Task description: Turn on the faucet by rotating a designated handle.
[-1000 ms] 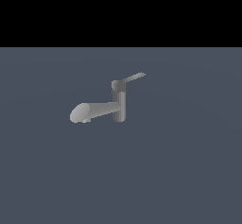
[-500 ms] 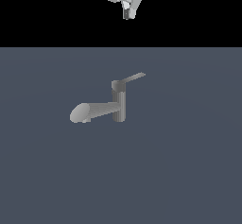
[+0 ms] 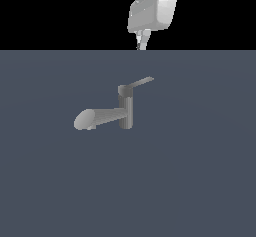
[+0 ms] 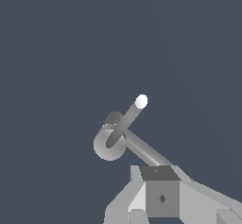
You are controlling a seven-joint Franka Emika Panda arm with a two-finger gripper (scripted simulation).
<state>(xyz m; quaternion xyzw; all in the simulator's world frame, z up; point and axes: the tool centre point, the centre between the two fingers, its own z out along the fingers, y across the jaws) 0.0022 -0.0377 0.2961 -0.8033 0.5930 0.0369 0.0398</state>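
- I see the faucet (image 3: 120, 112) standing alone on the flat grey-blue bench (image 3: 200, 181), just above the middle of the exterior view.
- Nothing lies between it and my gripper (image 3: 141, 44), which hangs at the top centre, well apart from the faucet.
- I read no writing or marks anywhere.
- The thick rounded spout (image 3: 95, 118) points toward the frame's left; the handle (image 3: 140, 82), a thin pale lever, angles up to the right from the dark cap.
- I cannot tell how far the jaws are parted.

Flat, unmarked slate-grey floor (image 3: 200, 181) fills the scene; beyond its far edge, a plain black backdrop (image 3: 50, 11).
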